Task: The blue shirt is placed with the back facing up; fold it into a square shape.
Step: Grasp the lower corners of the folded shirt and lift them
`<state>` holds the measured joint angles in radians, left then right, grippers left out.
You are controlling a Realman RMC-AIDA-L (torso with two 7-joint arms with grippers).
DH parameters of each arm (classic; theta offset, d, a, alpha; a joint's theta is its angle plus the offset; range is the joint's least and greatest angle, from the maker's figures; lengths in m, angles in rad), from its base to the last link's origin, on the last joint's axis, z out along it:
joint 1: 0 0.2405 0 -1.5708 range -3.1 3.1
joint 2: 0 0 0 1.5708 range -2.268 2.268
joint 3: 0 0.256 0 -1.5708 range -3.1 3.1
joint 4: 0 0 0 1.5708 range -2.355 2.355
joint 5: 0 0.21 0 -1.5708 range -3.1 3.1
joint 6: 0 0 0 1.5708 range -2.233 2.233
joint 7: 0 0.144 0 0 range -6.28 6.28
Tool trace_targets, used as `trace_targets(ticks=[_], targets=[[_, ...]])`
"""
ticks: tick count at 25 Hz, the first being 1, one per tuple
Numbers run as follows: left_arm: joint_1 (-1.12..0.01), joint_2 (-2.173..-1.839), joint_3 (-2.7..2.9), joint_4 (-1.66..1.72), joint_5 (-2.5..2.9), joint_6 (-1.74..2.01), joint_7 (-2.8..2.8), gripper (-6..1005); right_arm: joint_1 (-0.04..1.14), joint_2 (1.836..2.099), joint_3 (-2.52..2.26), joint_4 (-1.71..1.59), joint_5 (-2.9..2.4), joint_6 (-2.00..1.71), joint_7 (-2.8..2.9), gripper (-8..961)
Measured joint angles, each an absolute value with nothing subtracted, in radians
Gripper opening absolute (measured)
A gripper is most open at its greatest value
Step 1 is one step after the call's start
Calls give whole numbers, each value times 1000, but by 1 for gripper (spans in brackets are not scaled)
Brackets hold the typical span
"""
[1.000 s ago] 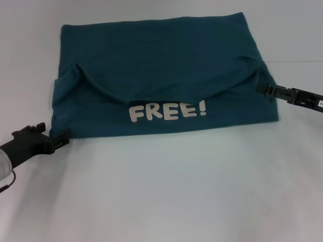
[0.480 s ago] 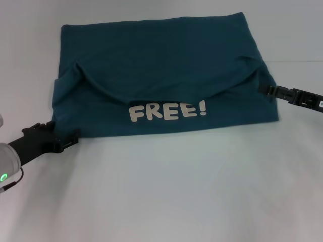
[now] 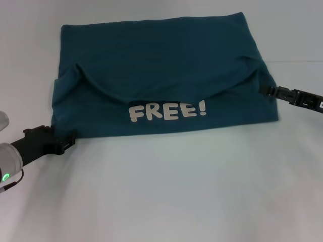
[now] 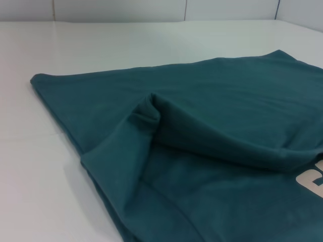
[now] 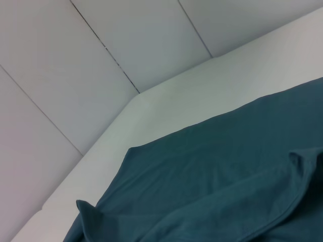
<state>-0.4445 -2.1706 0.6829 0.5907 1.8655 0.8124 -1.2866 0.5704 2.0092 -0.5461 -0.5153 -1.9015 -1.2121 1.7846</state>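
1. My left arm's matte black, blocky gripper (image 3: pixel 70 138) joins a silver-grey rounded wrist with a green light.
2. My right arm's slim black gripper (image 3: pixel 263 89) carries a small white label.

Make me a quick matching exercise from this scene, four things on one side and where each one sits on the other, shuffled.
Things:
1. shirt
2. FREE! lettering
3. left gripper
4. right gripper

Places:
A. at the shirt's near left corner
B. spread on the table
C. at the shirt's right edge
D. on the shirt's near folded part, facing up

Pairs: 1-B, 2-D, 3-A, 4-C
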Motion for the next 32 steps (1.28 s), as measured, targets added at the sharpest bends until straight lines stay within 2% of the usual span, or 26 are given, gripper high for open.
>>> trace_targets(ticks=[5, 18, 24, 29, 32], targets=[[-444, -2171, 683, 592, 1866, 812, -1287, 657, 566, 2009, -546, -515, -1903, -1213, 1787, 930], [-446, -2171, 683, 596, 1865, 818, -1289, 46, 553, 1991, -559, -526, -1951, -1212, 1804, 930], [-445, -2170, 683, 600, 1865, 831, -1292, 42, 581, 1966, -559, -533, -2056, -1175, 1919, 931], [-444, -2169, 683, 610, 1865, 850, -1295, 38, 608, 1964, -573, -546, -2139, -1130, 2003, 931], [-445, -2168, 683, 613, 1865, 852, -1302, 37, 628, 1972, -606, -546, -2184, -1096, 2049, 931]])
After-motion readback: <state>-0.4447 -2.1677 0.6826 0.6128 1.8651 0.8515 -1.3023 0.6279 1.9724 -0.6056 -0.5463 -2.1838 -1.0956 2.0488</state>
